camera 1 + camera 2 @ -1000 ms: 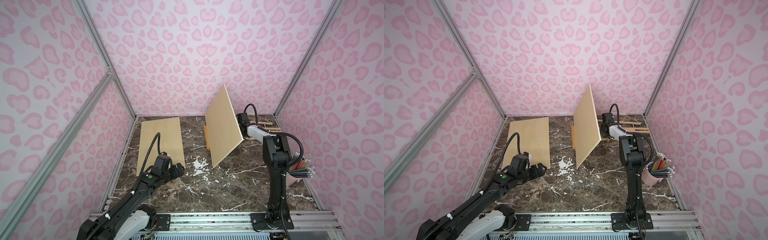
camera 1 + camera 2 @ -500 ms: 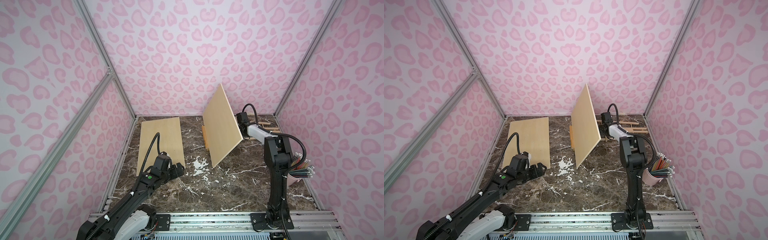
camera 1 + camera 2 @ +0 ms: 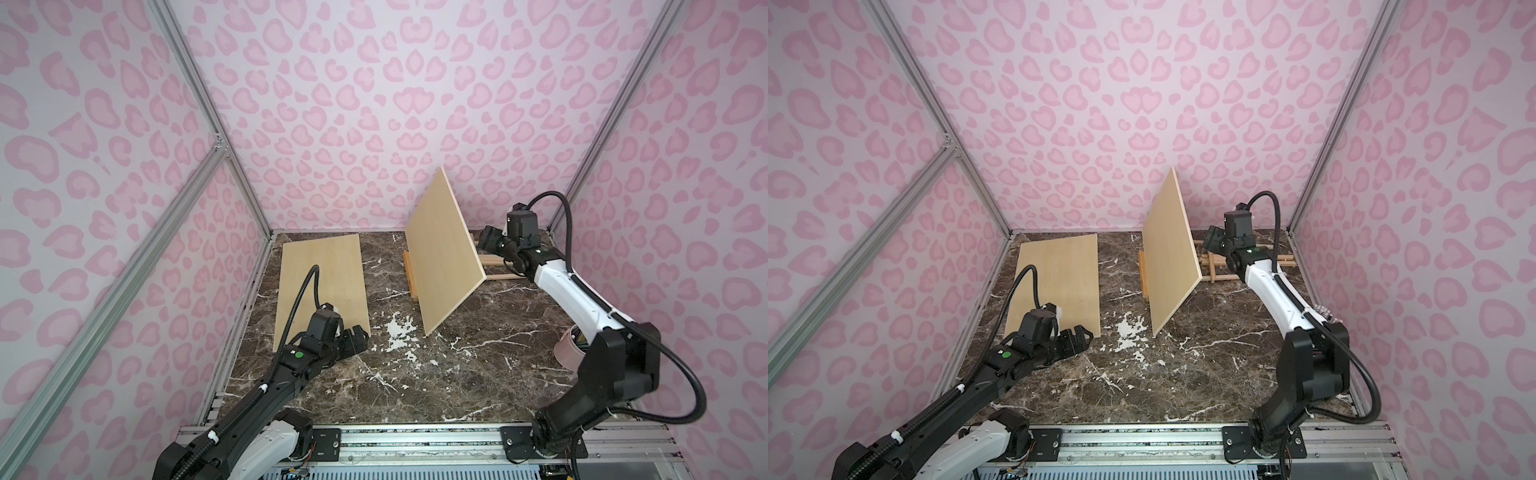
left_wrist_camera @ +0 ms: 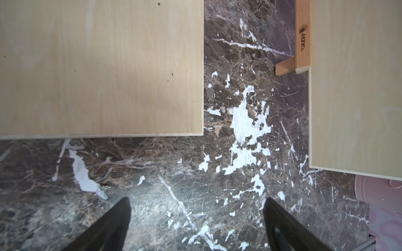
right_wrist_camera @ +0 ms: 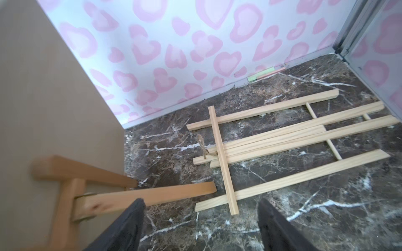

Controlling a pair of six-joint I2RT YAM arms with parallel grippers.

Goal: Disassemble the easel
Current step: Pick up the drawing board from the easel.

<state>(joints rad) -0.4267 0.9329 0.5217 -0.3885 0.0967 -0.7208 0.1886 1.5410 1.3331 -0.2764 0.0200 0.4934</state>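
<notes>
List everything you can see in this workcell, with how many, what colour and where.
flat board: one, pale wood, lying on the table's left side
propped board: one, pale wood, tilted on the easel stand, centre back
easel stand: one, darker wood, under the propped board
folded easel: one, pale slats with a cord, flat at back right
cup: one, pink, table's right edge, partly hidden
tape strip: one, green, foot of the back wall
table: one, dark marble, white veins
walls: three, pink heart print
left gripper: one, black, by the flat board's near edge, jaws open, empty
right gripper: one, black, behind the propped board, jaws open, empty
</notes>
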